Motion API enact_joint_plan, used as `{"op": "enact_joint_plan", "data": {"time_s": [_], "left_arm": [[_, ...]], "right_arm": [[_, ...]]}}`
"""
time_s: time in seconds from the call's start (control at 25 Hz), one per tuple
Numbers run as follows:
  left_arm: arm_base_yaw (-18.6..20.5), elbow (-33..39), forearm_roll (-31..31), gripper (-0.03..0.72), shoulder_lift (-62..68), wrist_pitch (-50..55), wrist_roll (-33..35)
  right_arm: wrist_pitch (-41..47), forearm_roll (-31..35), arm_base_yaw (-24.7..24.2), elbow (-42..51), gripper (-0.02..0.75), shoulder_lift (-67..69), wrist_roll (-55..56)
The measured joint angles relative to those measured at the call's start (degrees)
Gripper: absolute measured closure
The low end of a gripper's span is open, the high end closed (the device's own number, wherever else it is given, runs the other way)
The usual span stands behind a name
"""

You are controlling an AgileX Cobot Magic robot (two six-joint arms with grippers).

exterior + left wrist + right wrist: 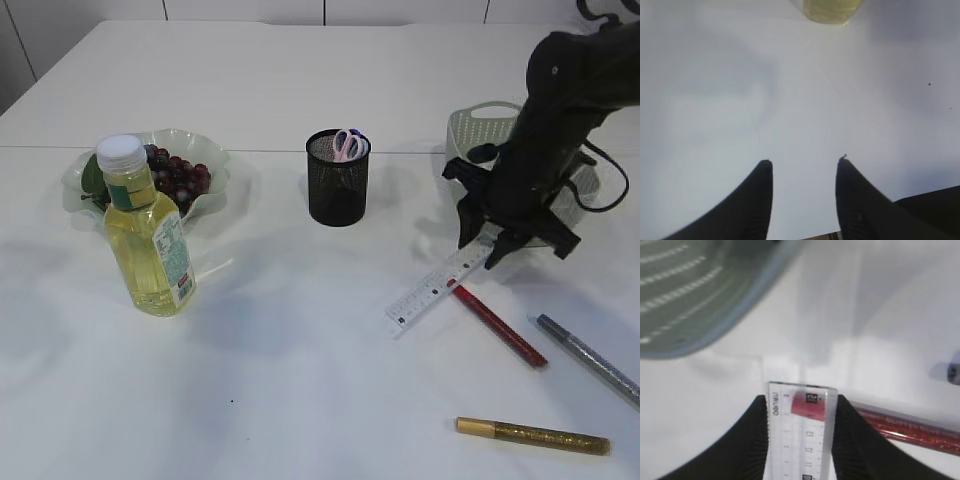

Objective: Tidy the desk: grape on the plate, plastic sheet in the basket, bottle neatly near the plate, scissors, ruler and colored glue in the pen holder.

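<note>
Gripping ruler w/ right claw, near basket | left claw apart, holding nothing, bottle far side

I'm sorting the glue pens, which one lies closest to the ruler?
The red glue pen: its upper end lies under the clear ruler. The silver pen and the gold pen lie apart from it.

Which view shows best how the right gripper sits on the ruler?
The right wrist view: both fingers flank the clear ruler at its edges. The exterior view shows most of the ruler, but the gripper hides its upper end. The left wrist view shows none of it.
</note>
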Motion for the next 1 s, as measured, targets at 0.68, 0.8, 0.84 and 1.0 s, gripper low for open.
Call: {"op": "enact_joint_plan", "data": {"time_s": [0.68, 0.8, 0.84, 1.0], "left_arm": [[0.00, 0.00, -0.32, 0.381, 0.00, -1.25, 0.00], [0.00, 0.00, -1.14, 0.381, 0.00, -1.13, 0.00], [0.00, 0.00, -1.25, 0.381, 0.00, -1.01, 0.00], [0.00, 0.00, -1.61, 0.381, 0.00, -0.59, 0.00]], "right_arm": [[-9.77, 9.10, 0.04, -13.53, 0.437, -5.65, -37.19], [-14.59, 17.49, 0.04, -13.53, 0.437, -5.65, -48.63], [-16.47, 20.33, 0.04, -13.53, 0.437, -5.65, -53.12], [-23.15, 30.91, 0.04, -13.53, 0.437, -5.21, -71.40]]}}
